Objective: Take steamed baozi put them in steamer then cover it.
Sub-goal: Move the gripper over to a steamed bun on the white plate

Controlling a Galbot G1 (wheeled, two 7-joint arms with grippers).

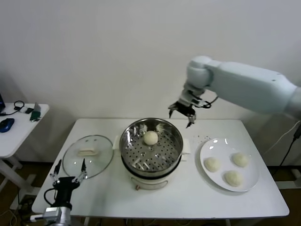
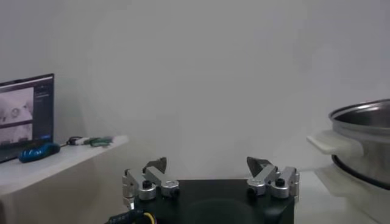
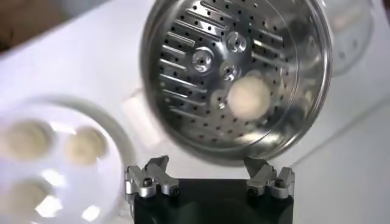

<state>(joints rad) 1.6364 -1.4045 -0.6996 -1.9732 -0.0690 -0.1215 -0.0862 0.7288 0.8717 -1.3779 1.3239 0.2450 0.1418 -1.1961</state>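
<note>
The steel steamer (image 1: 151,162) stands mid-table on its white base. One baozi (image 1: 150,137) lies on its perforated tray; it also shows in the right wrist view (image 3: 248,95). Three baozi (image 1: 233,178) lie on the white plate (image 1: 207,148) at the right. The glass cover (image 1: 88,155) with its cream handle lies flat on the table left of the steamer. My right gripper (image 1: 181,114) is open and empty, raised above the table behind the steamer's right rim (image 3: 317,73). My left gripper (image 1: 69,169) is open and empty, raised above the table's front left, by the cover's near edge.
A white side table (image 1: 19,127) at the far left holds a blue mouse (image 1: 6,124), cables and a laptop (image 2: 24,115). The wall is close behind the table. Bare tabletop (image 1: 188,200) lies in front of the steamer.
</note>
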